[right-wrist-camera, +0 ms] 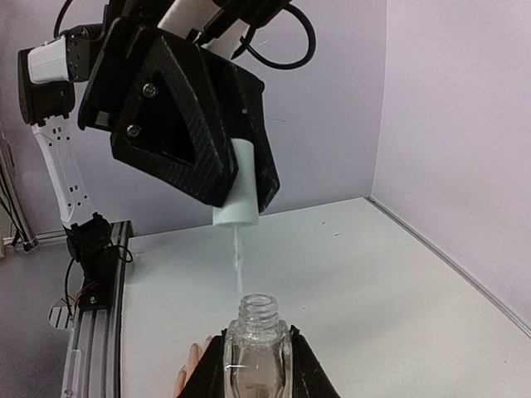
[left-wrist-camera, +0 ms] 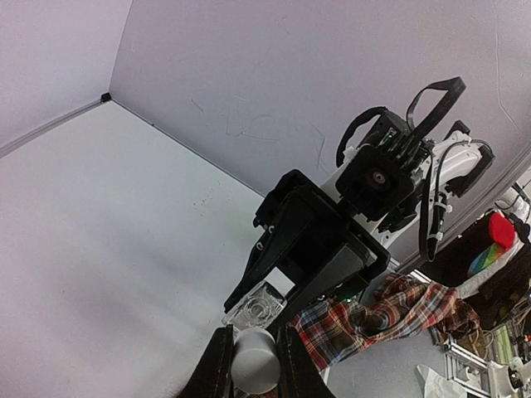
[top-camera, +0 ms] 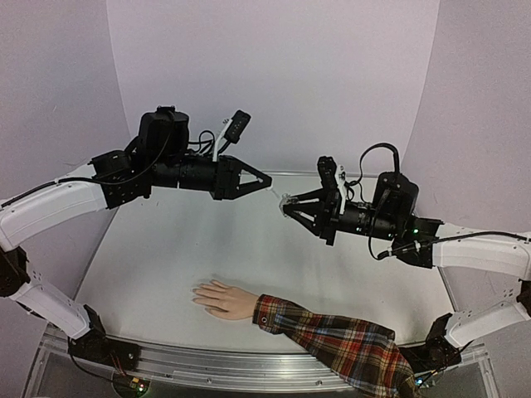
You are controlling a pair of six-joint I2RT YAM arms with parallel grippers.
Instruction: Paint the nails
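A pale hand (top-camera: 221,298) with spread fingers and a red plaid sleeve (top-camera: 348,348) lies on the table near the front; its nails are too small to make out. My left gripper (top-camera: 264,180) is shut on a white cap (left-wrist-camera: 254,361) (right-wrist-camera: 239,195) with a thin brush (right-wrist-camera: 239,257) hanging from it. My right gripper (top-camera: 288,205) is shut on a clear glass bottle (right-wrist-camera: 257,352) (left-wrist-camera: 255,308) with an open neck. Both are held in the air over the table's middle, the brush tip just above the bottle's mouth. Fingers of the hand (right-wrist-camera: 189,377) show below the bottle.
The white table (top-camera: 249,249) is backed by lilac walls (top-camera: 274,75). A metal rail (top-camera: 207,365) runs along the near edge with the arm bases at its ends. Clutter, including a red and coloured object (left-wrist-camera: 496,240), sits off the table in the left wrist view.
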